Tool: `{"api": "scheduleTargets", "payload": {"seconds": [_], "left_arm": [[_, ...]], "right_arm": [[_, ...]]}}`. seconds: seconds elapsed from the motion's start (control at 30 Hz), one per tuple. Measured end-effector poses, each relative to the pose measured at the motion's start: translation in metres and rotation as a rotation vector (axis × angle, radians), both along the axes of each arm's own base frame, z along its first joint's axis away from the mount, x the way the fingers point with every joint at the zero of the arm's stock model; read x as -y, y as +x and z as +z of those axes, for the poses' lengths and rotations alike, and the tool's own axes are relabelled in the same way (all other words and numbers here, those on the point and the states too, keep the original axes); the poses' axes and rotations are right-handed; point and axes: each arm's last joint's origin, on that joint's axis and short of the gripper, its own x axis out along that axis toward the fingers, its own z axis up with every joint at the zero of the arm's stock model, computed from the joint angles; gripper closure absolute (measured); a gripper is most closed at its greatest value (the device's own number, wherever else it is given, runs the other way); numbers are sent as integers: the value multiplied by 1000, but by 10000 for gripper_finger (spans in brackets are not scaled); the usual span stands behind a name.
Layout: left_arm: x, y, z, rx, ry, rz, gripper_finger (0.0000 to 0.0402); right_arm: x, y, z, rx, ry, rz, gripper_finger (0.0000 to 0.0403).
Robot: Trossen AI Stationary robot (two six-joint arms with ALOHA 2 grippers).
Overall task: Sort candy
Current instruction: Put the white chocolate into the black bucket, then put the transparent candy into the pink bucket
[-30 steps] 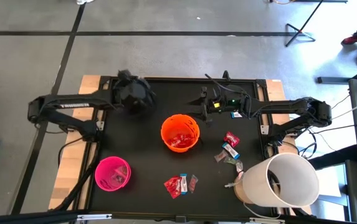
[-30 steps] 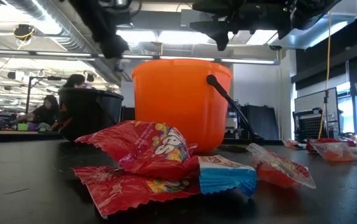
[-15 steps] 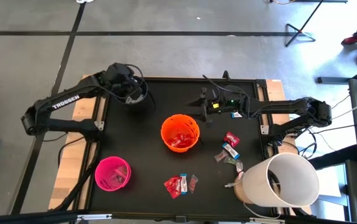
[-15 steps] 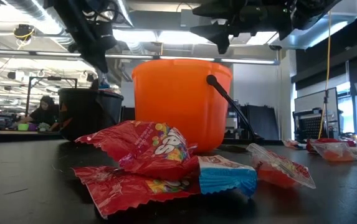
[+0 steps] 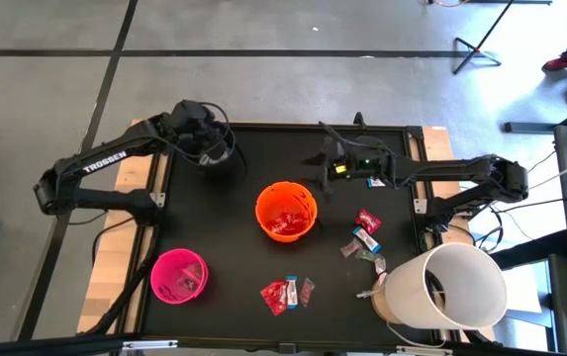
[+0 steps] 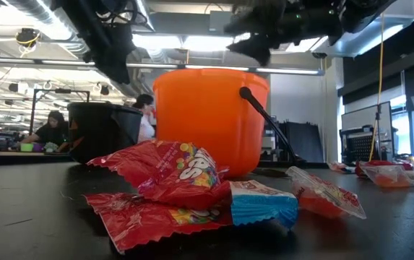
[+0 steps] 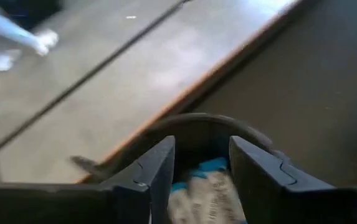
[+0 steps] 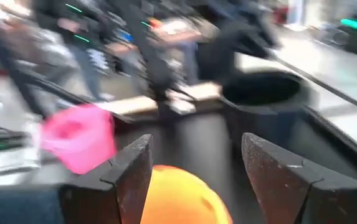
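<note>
Your left claw (image 5: pixel 214 150) hangs right over the black bucket (image 5: pixel 220 158) at the far left of the desk (image 5: pixel 224 227). In the left wrist view its two fingers (image 7: pixel 156 171) stand apart, and between them, down inside the bucket, lies a blue-and-white bar (image 7: pixel 206 186); you cannot tell from the pictures whether a finger touches it.

Your right claw (image 5: pixel 325 166) hovers above the far middle of the desk, its fingers (image 8: pixel 131 171) spread wide with nothing between them. Just below and ahead of it sits the orange bucket (image 5: pixel 286 212), with red packets (image 5: pixel 285 223) lying in its bottom. Past the orange bucket, on the side away from that claw and toward the near left corner, stands the pink bucket (image 5: pixel 178 276); what lies in it is too small to name.

The rest of the candy lies loose on the desk, well apart from both claws. One cluster (image 5: pixel 366 240) of red, blue-and-white and dark wrappers sits beside the right arm's side of the orange bucket. Another small group (image 5: pixel 286 293) of red packets with a blue-and-white bar lies near the front edge, the same pile that fills the low view (image 6: pixel 185 191). A large white bucket (image 5: pixel 446 287) stands at the near right corner, close to the first cluster; its inside shows no candy you can make out.
</note>
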Motion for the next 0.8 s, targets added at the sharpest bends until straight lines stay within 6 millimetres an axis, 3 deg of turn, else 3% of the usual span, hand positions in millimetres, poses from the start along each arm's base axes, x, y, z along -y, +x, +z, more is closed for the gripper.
{"api": "scheduleTargets", "payload": {"seconds": [0.13, 0.37, 0.6, 0.8], "left_arm": [[17, 5, 15, 153, -17, -261, 255], [50, -4, 56, 474, 140, -577, 255], [71, 1, 40, 621, 118, -774, 255], [85, 13, 22, 709, 130, -886, 255]], "right_arm": [[10, -19, -6, -192, -27, -284, 159], [24, -64, -22, -549, 62, -680, 159], [35, -97, -56, -935, 242, -936, 159], [47, -100, -71, -1049, 262, -1024, 159]]}}
